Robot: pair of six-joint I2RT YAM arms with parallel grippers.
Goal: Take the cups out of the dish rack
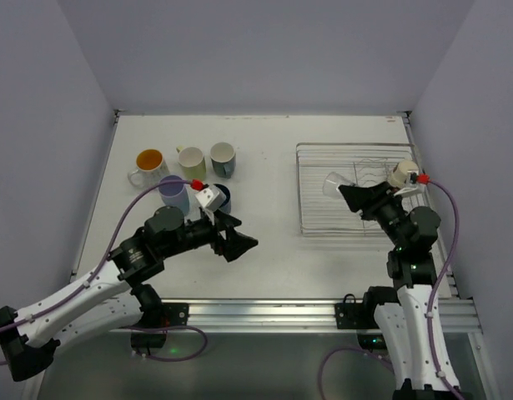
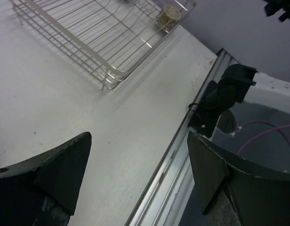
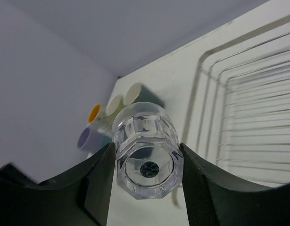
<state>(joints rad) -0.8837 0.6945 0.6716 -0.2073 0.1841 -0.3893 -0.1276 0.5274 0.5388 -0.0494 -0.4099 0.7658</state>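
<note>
Right gripper (image 3: 145, 179): clenched on clear glass (image 3: 145, 141), held over dish rack (image 1: 299, 200), likely for carrying toward cups (image 1: 192, 158) at 9 o'clock. Left gripper (image 2: 140, 165): released, empty. Cream cup (image 1: 399, 172) at rack's 3 o'clock.

A lab test booth: bare grey walls (image 1: 264, 50), white table (image 1: 273, 250), aluminium rail (image 1: 264, 312).

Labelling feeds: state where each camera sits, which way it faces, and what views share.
Top external: above and behind, looking down on dish rack, left arm, right arm.
Left wrist: faces the rack past its open left gripper.
Right wrist: faces the table's cups past the right gripper, shut on a clear glass.
Shared: all show the rack.
</note>
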